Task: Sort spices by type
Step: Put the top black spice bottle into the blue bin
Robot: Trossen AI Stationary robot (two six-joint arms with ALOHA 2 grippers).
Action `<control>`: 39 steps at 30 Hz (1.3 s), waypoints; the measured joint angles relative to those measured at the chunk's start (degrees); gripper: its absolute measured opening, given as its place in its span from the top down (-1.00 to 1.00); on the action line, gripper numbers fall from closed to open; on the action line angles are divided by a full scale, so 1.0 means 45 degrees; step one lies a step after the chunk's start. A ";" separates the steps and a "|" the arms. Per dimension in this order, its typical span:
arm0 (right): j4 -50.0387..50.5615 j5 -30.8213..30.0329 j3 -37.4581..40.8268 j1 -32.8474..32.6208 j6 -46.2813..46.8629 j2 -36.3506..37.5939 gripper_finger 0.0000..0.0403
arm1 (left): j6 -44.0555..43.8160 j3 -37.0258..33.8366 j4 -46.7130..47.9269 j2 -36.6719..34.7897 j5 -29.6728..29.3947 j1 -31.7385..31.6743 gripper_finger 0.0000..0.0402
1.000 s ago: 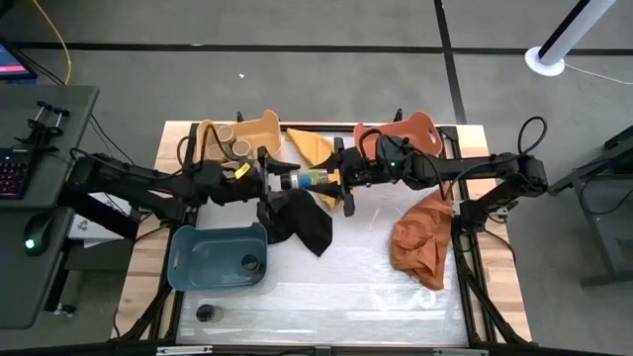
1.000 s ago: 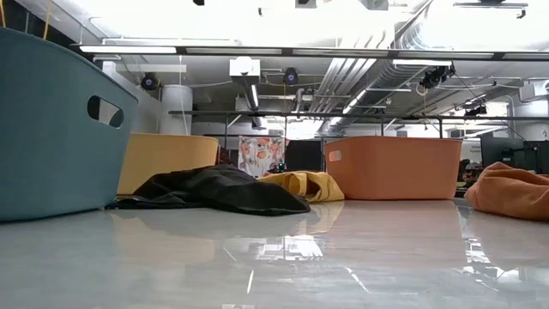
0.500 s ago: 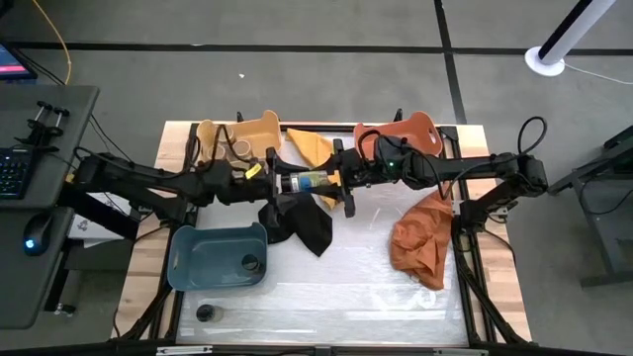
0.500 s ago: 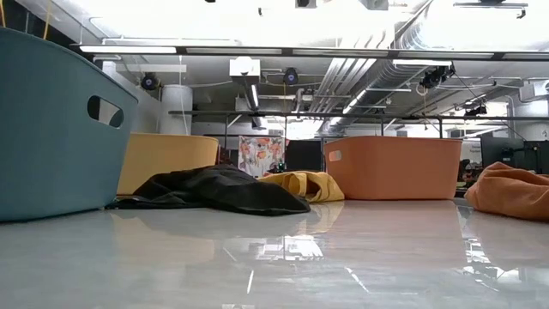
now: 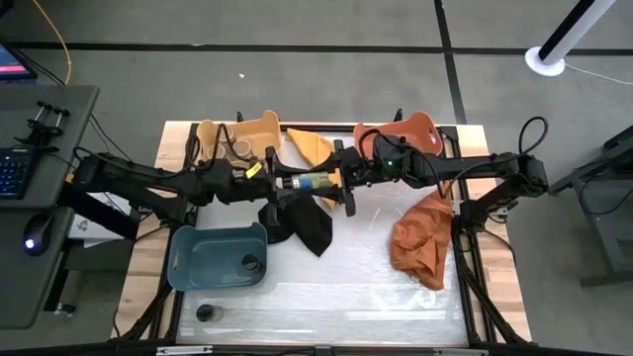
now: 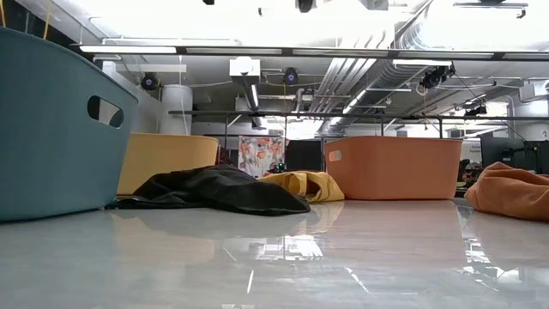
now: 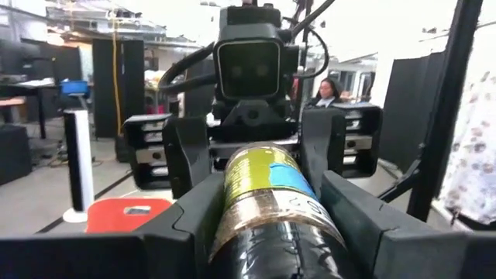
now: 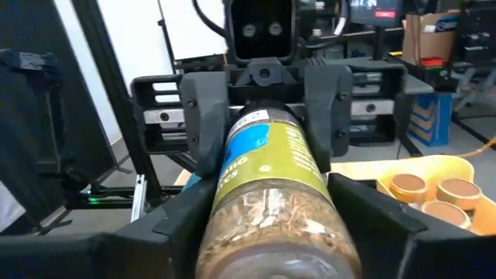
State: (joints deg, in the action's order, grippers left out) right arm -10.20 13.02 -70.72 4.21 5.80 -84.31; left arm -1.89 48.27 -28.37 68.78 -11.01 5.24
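Observation:
A spice jar (image 5: 307, 181) with a black cap, a yellow-green label and a blue patch lies level in the air above the table's middle. It hangs between my two grippers. My left gripper (image 7: 271, 195) comes from the left and is shut on the jar's cap end. My right gripper (image 8: 270, 198) comes from the right and is open, its fingers flanking the glass bottom end (image 8: 271, 232). Tan-topped jars (image 8: 426, 190) stand in the yellow bin (image 5: 259, 127). A dark jar (image 5: 252, 264) sits in the blue bin (image 5: 203, 259), and another dark jar (image 5: 206, 313) stands on the table. My left gripper pinches the jar's black cap end (image 7: 271, 249) between its two fingers, one on each side. The fingers come level from the table's left and lie along the jar. The jar is level, lifted clear of the table, its bottom end pointing to the right gripper.
An orange bin (image 5: 413, 127) stands at the far right. A black cloth (image 5: 302, 225) lies under the jar, a yellow cloth (image 5: 309, 146) beyond it, and an orange cloth (image 5: 420, 245) at the right. The table's near middle is bare and glossy.
My left gripper has edged a little toward the table's right edge, onto the jar's cap end. The jar has stayed level in the air between the two grippers.

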 joint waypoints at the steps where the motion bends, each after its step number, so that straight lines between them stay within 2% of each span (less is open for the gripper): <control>1: 0.0059 -0.0025 0.0003 0.0066 0.0000 0.0045 -0.19 | 0.0000 0.0000 0.0205 -0.0074 -0.0053 -0.0006 0.19; 6: 0.0144 -0.0115 -0.0002 0.0416 0.0057 0.0549 -0.21 | 0.0073 -0.0016 0.1205 -0.0624 -0.0244 -0.0006 0.19; 11: 0.0861 -0.0223 -0.0017 0.0887 0.0054 0.1008 -0.21 | 0.0089 -0.0018 0.4024 -0.2213 -0.1383 -0.0006 0.19; 14: 0.1301 -0.0593 -0.0009 0.1204 0.0049 0.1410 -0.21 | -0.1289 0.0011 0.6682 -0.3450 -0.1936 -0.0010 0.19; 16: 0.1623 -0.0795 -0.0014 0.1417 0.0042 0.1588 -0.21 | -0.2856 0.0301 0.9455 -0.4152 -0.1992 0.0023 0.19; 18: 0.1878 -0.0880 -0.0028 0.1602 -0.0025 0.1571 -0.22 | -0.4692 0.0818 1.2268 -0.4523 -0.1749 0.0197 0.19; 20: 0.2052 -0.0870 -0.0005 0.1721 -0.0048 0.1534 -0.22 | -0.6339 0.1324 1.4855 -0.4654 -0.0866 0.0518 0.19; 22: 0.2122 -0.0811 -0.0009 0.1817 -0.0109 0.1511 -0.22 | -0.7719 0.1678 1.6745 -0.4560 0.0629 0.1028 0.19; 25: 0.2566 -0.0816 -0.0012 0.1998 -0.0186 0.1463 -0.22 | -0.9420 0.1797 1.8305 -0.4301 0.2677 0.2111 0.19; 27: 0.2769 -0.0836 -0.0010 0.2095 -0.0194 0.1398 -0.22 | -1.0366 0.1797 1.9209 -0.4001 0.3291 0.3018 0.19; 30: 0.3129 -0.0831 -0.0010 0.2217 -0.0194 0.1398 -0.22 | -1.1274 0.1792 2.0300 -0.3370 0.3349 0.4384 0.19; 33: 0.3468 -0.0827 -0.0010 0.2235 -0.0199 0.1398 -0.22 | -1.1512 0.1705 2.0327 -0.2449 0.3301 0.5503 0.19; 39: 0.3613 -0.0825 -0.0010 0.2235 -0.0392 0.1398 -0.22 | -1.0972 0.1435 2.0005 -0.0050 0.1907 0.6670 0.19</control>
State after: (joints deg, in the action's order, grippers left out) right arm 6.06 9.31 -70.76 14.26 4.04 -78.02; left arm -51.27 54.73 61.65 68.56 -2.43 35.25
